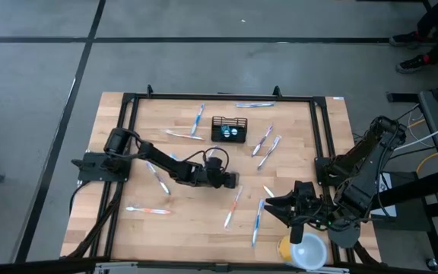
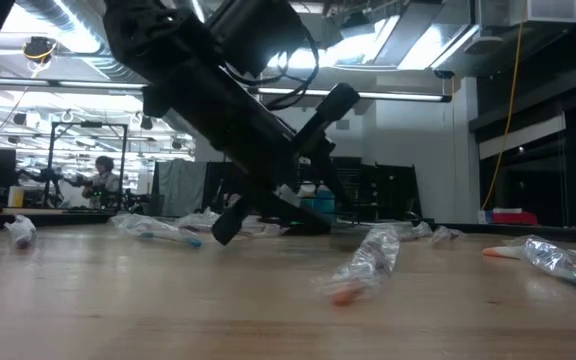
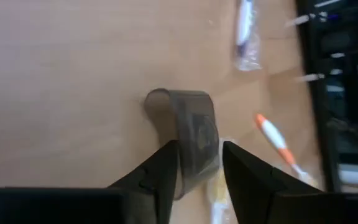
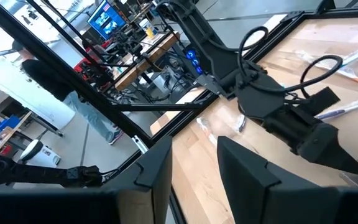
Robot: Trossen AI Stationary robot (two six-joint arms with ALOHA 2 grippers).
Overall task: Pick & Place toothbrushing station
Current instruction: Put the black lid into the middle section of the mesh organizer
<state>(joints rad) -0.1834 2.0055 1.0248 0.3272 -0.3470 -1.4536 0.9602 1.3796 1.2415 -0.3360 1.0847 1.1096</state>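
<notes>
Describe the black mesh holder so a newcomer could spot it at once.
Start at the wooden table in the high view and go to its far edge, opposite the yellow cup. The holder sits there near the middle. It is the only dark, boxy thing among the slim, pale, scattered toothbrushes.

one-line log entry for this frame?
left gripper: closing, mid-table among toothbrushes | right gripper: open, near yellow cup | mesh holder: untouched
</notes>
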